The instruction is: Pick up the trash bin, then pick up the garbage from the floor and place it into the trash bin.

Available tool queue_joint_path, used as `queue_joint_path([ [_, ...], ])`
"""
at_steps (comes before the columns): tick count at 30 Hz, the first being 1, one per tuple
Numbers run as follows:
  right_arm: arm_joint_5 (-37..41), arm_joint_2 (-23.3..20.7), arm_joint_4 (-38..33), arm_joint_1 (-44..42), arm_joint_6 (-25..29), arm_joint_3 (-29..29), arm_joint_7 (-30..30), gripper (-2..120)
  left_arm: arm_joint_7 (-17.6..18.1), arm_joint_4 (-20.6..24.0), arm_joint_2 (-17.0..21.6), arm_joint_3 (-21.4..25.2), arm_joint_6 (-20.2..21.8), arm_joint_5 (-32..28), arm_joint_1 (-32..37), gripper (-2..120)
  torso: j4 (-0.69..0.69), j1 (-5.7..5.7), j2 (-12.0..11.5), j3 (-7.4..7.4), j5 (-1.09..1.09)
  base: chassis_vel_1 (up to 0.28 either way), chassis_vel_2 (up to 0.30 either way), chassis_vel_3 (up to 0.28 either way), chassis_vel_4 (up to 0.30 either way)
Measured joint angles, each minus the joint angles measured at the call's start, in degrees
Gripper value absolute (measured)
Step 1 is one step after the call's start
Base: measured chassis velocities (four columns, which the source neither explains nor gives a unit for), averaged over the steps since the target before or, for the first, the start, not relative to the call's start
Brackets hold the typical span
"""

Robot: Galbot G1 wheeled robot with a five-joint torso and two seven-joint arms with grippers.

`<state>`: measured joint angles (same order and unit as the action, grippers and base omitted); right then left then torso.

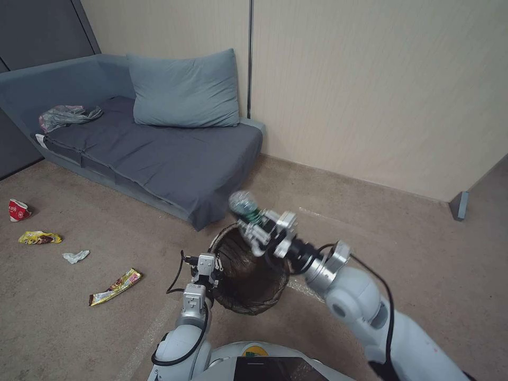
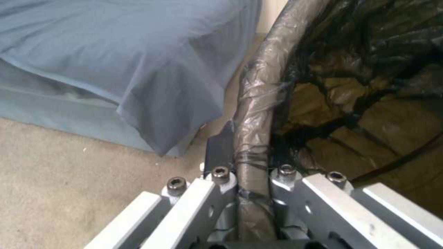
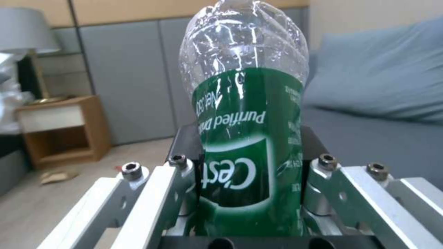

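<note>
One bin, one bottle — four litter pieces on the floor.

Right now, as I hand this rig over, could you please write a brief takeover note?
Left gripper: shut on the trash bin rim, bin held up beside the sofa.
Right gripper: shut on the green-labelled bottle, above the bin's far rim.
Done: bin picked up, bottle picked up.
Left: release the bottle into the bin; then the red-and-white cup, yellow wrapper, tissue and long wrapper on the floor.
</note>
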<state>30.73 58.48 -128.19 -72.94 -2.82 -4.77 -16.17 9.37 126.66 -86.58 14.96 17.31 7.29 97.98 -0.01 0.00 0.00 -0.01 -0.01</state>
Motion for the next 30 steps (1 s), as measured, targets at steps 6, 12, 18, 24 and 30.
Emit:
queue_joint_path([
  [6, -3.6, 1.9, 3.7, -1.5, 1.8, 4.1, -0.5, 29, 0.0, 0.0, -0.4, -0.5, -0.1, 0.8, 0.4, 0, 0.00, 0.00, 0.0, 0.00, 0.00, 0.000, 0.000, 0.000, 0.000],
  [12, -4.5, 3.1, 8.3, -1.3, 4.1, 4.5, -0.8, 29, 0.1, 0.3, -0.8, -0.4, -0.2, 1.2, 0.5, 0, 0.01, 0.00, 0.0, 0.00, 0.00, 0.000, 0.000, 0.000, 0.000],
  [18, -6.0, 3.9, 11.3, -3.2, 6.1, 3.2, -1.4, 29, 0.1, 1.2, -1.1, 0.1, -0.3, 1.2, 0.4, 0, 0.01, 0.00, 0.0, 0.00, 0.01, 0.000, 0.000, 0.000, 0.000],
  [24, -7.6, 4.6, 12.9, -4.1, 7.2, 2.5, -1.4, 35, 0.1, 1.8, -1.0, 0.6, -0.3, 1.1, 0.5, 0, 0.01, 0.00, 0.0, 0.01, 0.01, 0.000, 0.000, 0.000, 0.000],
  [30, -8.0, 4.6, 13.1, -4.5, 7.7, 2.0, -1.4, 55, 0.1, 2.0, -1.1, 0.8, -0.4, 1.1, 0.6, 0, 0.01, 0.00, 0.0, 0.00, 0.01, 0.000, 0.000, 0.000, 0.000],
])
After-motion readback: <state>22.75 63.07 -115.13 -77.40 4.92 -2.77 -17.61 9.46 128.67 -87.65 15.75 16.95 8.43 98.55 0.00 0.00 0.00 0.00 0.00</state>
